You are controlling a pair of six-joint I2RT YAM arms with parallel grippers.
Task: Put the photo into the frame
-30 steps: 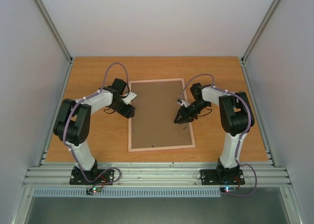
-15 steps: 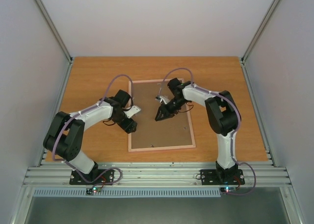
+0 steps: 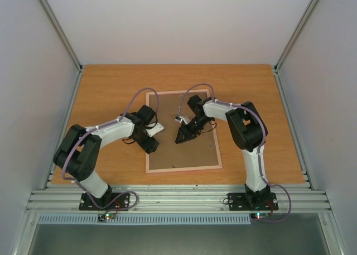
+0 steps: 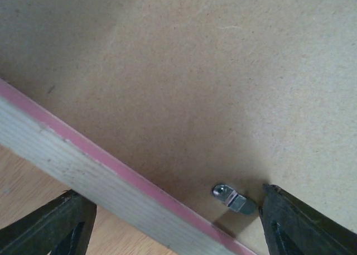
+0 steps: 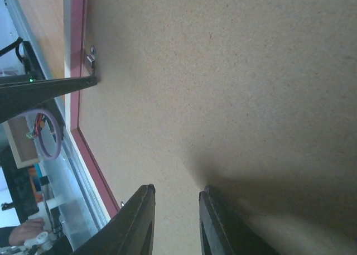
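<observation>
The frame [image 3: 184,168] lies back-up in the middle of the table, a brown backing board [image 3: 187,152] filling it. The photo is hidden. My left gripper [image 3: 152,147] is at the frame's left rim and stands open. In the left wrist view its fingers [image 4: 304,224] straddle the pink rim [image 4: 106,171] and a small metal clip [image 4: 233,198], with the left gripper [image 4: 173,227] holding nothing. My right gripper [image 3: 179,138] hovers low over the board's middle. In the right wrist view the right gripper [image 5: 175,221] is narrowly open with nothing between its fingers.
The right wrist view shows the frame's rim [image 5: 75,71], a clip [image 5: 91,57] on it and the left arm's dark finger [image 5: 44,90] beside that clip. Wooden tabletop [image 3: 111,87] surrounds the frame. Grey walls and an aluminium rail [image 3: 178,202] border the table.
The right gripper has swung from the frame's right rim leftward over the board. The left gripper has slid nearer along the left rim and opened wider.
</observation>
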